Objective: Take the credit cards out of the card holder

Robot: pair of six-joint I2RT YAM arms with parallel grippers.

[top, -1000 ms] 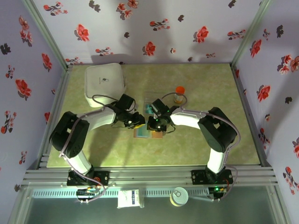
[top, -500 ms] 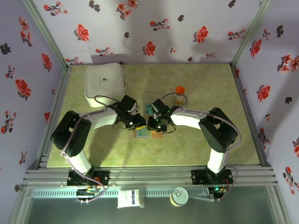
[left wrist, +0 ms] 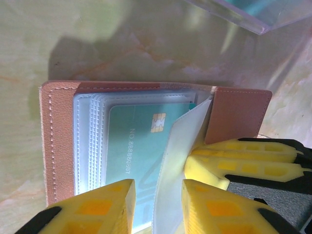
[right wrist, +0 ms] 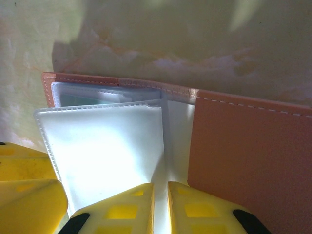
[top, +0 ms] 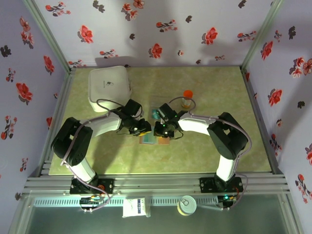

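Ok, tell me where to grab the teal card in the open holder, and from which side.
Pinch the teal card by its short edge nearest the left gripper, probably sliding in along its length. Stitched sleeve seams run along one long side and the far end, and the right gripper holds the clear sleeve leaf off its face.

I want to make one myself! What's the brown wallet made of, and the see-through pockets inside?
The card holder looks like leather or fake leather: matte tan, with stitching along the edge. The clear pockets look like soft plastic: see-through, shiny, one leaf bending.
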